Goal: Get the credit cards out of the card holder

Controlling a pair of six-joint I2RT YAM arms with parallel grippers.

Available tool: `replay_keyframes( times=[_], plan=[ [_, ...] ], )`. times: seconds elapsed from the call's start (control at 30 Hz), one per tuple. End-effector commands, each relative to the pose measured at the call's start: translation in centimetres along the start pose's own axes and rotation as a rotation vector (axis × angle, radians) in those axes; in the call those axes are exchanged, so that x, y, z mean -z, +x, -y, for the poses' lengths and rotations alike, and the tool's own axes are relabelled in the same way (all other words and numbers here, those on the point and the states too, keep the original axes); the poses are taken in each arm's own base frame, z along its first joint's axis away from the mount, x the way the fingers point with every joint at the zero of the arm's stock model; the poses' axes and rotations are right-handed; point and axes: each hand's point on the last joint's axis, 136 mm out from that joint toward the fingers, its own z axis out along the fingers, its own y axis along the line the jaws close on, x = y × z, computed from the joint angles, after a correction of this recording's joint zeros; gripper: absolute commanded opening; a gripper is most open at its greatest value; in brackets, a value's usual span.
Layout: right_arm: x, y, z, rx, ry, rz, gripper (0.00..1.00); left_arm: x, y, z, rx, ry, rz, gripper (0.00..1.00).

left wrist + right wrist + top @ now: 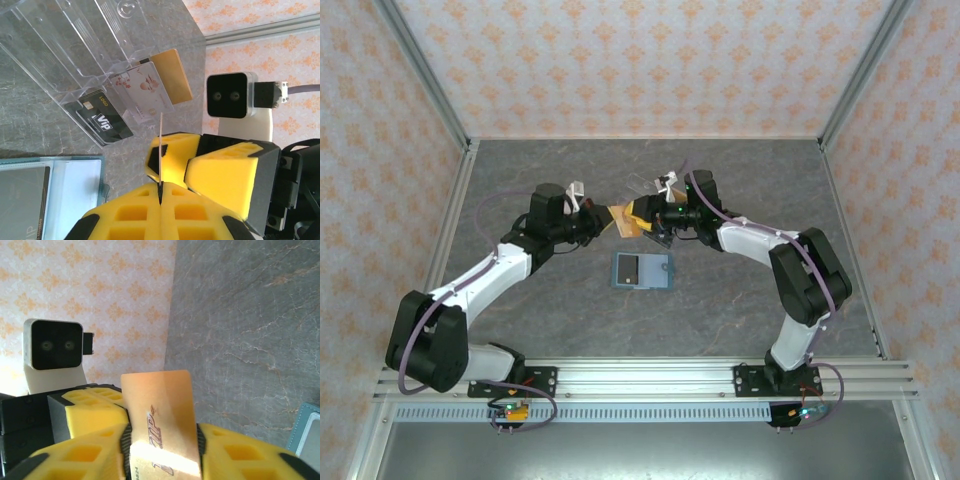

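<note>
A gold credit card (625, 220) hangs in the air between my two grippers. My left gripper (161, 186) is shut on one end of it; there the card (161, 145) shows edge-on as a thin line. My right gripper (162, 440) has its pads against both long edges of the same card (160, 405), shut on it. The teal card holder (642, 270) lies open on the table just in front of both grippers, with a dark card in its left panel. It also shows in the left wrist view (75, 195) and the right wrist view (306, 437).
A clear acrylic tiered stand (75, 45) stands beneath the right gripper. It carries a black VIP card (105, 122), a white floral card (145, 95) and a gold card (172, 75). Aluminium frame rails and patterned walls bound the grey marbled table (750, 310).
</note>
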Motion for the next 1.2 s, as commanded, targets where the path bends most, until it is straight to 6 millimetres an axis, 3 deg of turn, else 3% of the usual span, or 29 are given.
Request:
replay_keyframes(
  times=[0.0, 0.3, 0.47, 0.53, 0.6, 0.9, 1.0, 1.17],
  plan=[
    [0.2, 0.0, -1.3, 0.041, -0.054, -0.004, 0.32, -0.1, -0.3, 0.1, 0.012, 0.026, 0.002, 0.0],
    [0.8, 0.0, -1.2, 0.119, 0.027, 0.012, 0.0, 0.4, -0.5, -1.3, 0.002, -0.056, 0.024, 0.01],
    [2.0, -1.1, -0.3, 0.209, 0.167, 0.052, 0.0, 1.6, -1.1, -3.2, -0.032, -0.192, 0.07, 0.37],
    [3.1, -2.0, 0.2, 0.267, 0.26, 0.073, 0.0, 2.8, -1.5, -5.0, -0.053, -0.308, 0.103, 0.59],
    [4.6, -3.0, 0.9, 0.356, 0.396, 0.103, 0.0, 3.9, -1.8, -6.3, -0.077, -0.401, 0.131, 0.71],
    [11.4, -6.8, 1.4, 0.8, 0.877, 0.147, 0.0, 8.1, -2.6, -9.9, -0.158, -0.665, 0.21, 0.93],
    [12.0, -7.9, 1.4, 0.911, 0.961, 0.101, 0.0, 8.5, -2.7, -10.3, -0.171, -0.695, 0.215, 1.0],
    [11.0, -8.5, 2.0, 1.077, 0.977, -0.036, 0.0, 8.4, -2.6, -10.5, -0.173, -0.706, 0.197, 1.0]
  ],
)
